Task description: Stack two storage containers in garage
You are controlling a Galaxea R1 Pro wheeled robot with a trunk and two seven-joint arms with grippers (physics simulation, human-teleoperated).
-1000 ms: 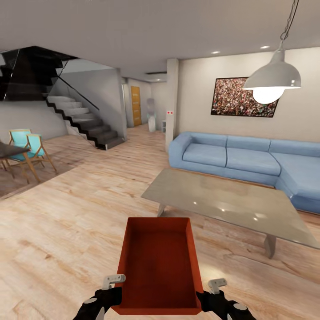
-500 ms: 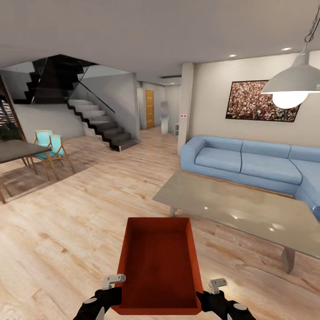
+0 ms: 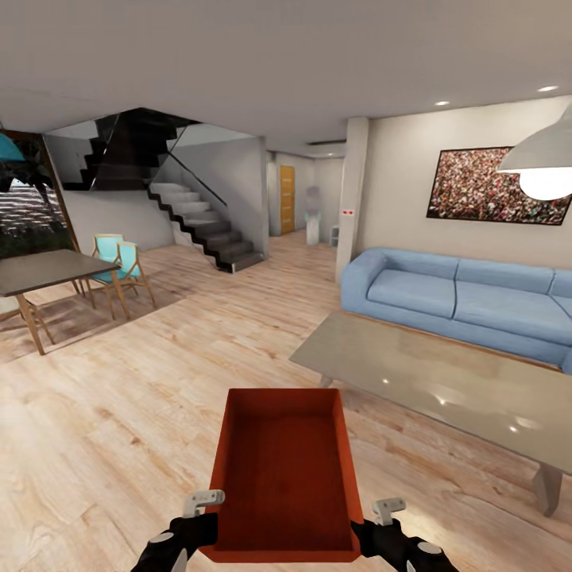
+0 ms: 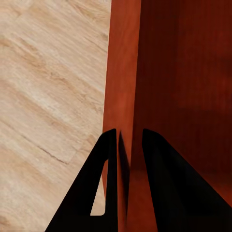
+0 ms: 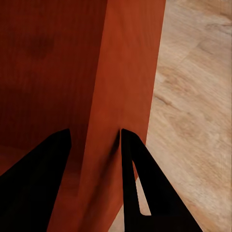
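The open orange-red rectangular storage container (image 3: 282, 477) is carried in front of the robot, held between both arms. The left gripper (image 4: 124, 159) has its black fingers (image 4: 104, 183) narrowed onto the container's left side wall, one finger outside and one inside; the right gripper (image 5: 94, 159) pinches the right side wall in the same way, its fingers (image 5: 135, 183) straddling the wall. In the head view the left gripper (image 3: 193, 520) and right gripper (image 3: 381, 524) sit at the near corners of the container, which hangs above the light wood plank flooring (image 3: 111, 429) just beyond the fingertips.

By my reading the task is at an early stage: one container is lifted and on its way, yet the robot is in the living room, with the grey low bench (image 3: 445, 389) and the blue corner sofa (image 3: 461, 294) beyond and to the right of the fingers, and the dark staircase (image 3: 199, 222) and an orange-brown door (image 3: 287, 199) far ahead. Reaching the garage, setting this container on the concrete, and fetching and stacking the second one all remain.

Against the earlier frames, the whole scene has slid rightward, so the camera has turned left: the white pendant lamp (image 3: 544, 167) is now nearly cut off, and the dark dining table (image 3: 48, 270) has come further into sight. The grip on the container looks unchanged.
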